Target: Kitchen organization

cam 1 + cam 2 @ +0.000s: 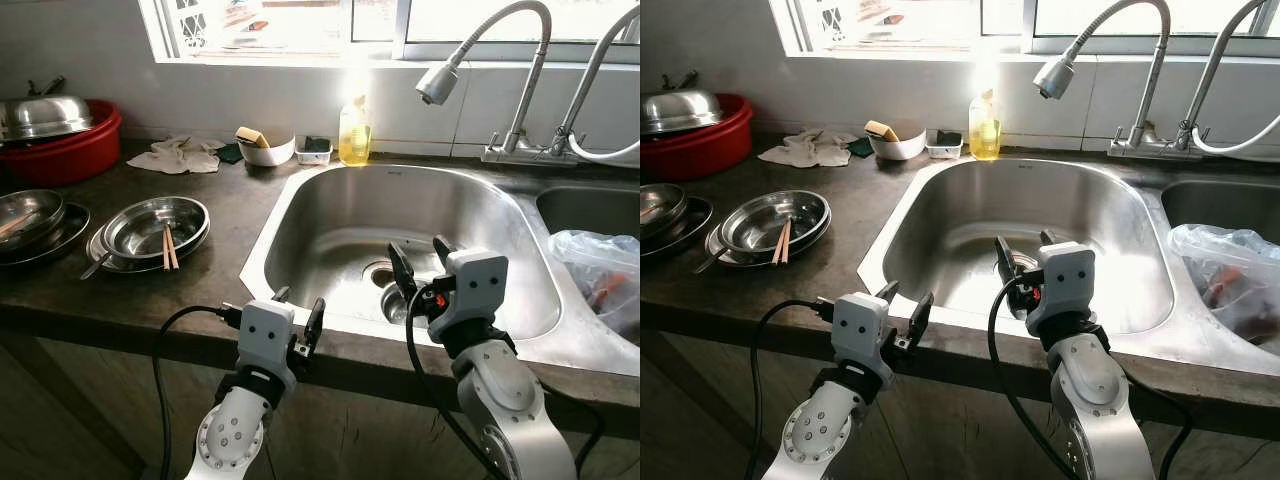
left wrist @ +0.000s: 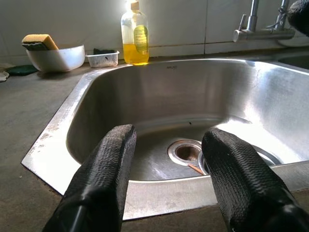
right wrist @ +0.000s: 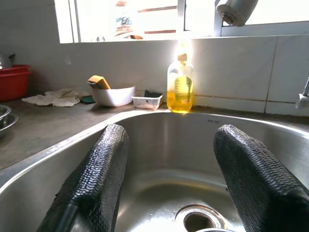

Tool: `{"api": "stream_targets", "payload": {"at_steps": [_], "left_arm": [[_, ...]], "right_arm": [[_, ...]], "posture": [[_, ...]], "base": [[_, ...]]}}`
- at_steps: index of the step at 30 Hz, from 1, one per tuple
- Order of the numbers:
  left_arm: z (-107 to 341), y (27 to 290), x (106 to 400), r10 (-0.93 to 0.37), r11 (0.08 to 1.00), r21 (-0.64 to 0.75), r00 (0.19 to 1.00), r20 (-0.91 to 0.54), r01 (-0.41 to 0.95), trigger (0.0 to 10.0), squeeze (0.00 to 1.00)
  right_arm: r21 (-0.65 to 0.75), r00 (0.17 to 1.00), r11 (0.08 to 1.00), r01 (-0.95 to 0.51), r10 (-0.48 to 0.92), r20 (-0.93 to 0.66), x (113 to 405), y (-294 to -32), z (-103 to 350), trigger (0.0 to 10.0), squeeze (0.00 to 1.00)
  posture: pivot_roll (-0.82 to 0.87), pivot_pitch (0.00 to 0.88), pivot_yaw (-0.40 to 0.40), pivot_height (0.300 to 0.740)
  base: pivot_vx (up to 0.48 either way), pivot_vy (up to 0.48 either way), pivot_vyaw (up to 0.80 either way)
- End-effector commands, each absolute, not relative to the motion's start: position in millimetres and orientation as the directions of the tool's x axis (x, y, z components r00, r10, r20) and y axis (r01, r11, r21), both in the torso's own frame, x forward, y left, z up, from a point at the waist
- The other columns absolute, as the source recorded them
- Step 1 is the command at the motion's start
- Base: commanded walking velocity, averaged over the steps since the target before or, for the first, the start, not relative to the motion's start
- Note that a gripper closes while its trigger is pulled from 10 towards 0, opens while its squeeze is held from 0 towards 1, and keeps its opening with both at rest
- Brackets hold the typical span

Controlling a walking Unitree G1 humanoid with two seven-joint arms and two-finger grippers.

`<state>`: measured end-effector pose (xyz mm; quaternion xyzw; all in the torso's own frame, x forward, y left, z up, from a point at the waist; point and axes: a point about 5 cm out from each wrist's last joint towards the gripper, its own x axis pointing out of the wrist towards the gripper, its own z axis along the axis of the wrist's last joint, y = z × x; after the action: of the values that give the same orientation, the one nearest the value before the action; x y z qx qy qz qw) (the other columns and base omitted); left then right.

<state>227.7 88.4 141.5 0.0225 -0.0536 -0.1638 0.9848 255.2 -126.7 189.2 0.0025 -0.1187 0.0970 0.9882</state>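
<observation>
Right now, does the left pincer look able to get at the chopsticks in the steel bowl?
Probably yes: the left pincer is open at the counter's front edge, the chopsticks lie uncovered in the steel bowl to its left, with bare counter between.

Stainless steel bowl (image 1: 155,226), shallow, is set upright on a steel plate (image 1: 100,250) on the dark counter left of the sink; a pair of wooden chopsticks (image 1: 169,246) is laid inside it, tips toward the rim. Stacked steel dishes (image 1: 35,220) are placed further left. A domed steel lid (image 1: 42,114) is rested on a red basin (image 1: 70,150) at the back
</observation>
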Motion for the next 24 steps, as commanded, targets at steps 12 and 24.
{"api": "stream_targets", "payload": {"at_steps": [12,24], "left_arm": [[147.3,86.7,228.4,-0.329,0.944,0.076,0.936,0.126,0.321,10.0,0.0],[145.6,86.8,231.4,-0.325,0.946,0.055,0.939,0.114,0.32,10.0,0.0]], "right_arm": [[-0.015,0.952,0.984,-0.177,0.175,0.252,261.5,-125.2,196.5,10.0,0.0],[-0.009,0.953,0.984,-0.177,0.174,0.247,262.0,-123.8,196.2,10.0,0.0]], "posture": [[0.08,0.0,-0.007,0.74],[0.08,0.0,-0.009,0.74]], "base": [[-0.257,0.0,0.0],[-0.273,0.0,0.0]]}}
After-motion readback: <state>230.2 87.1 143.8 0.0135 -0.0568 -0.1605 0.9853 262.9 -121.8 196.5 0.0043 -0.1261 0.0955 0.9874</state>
